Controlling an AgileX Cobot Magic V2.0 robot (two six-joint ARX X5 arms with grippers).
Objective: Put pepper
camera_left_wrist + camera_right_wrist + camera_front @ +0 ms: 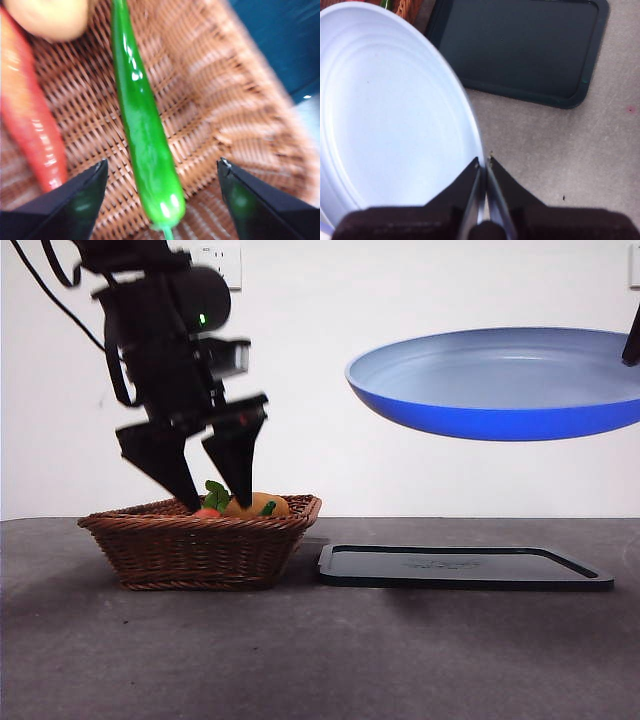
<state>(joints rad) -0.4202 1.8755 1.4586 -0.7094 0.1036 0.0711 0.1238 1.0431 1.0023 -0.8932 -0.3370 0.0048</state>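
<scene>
Table (300, 660) grey, wall white | left jaws wide (over pepper (142, 130)) | right jaws pinching plate (390, 115)

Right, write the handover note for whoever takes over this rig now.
Left gripper: open, jaws down inside the wicker basket, one on each side of the green pepper, not closed on it.
Right gripper: shut on the rim of the blue plate, holding it in the air above the black tray.
Pepper: lies on the basket floor beside a red chili.
Done: plate lifted, left gripper lined up over the pepper.
Left: close on the pepper, lift it out, probably set it on the plate.
</scene>
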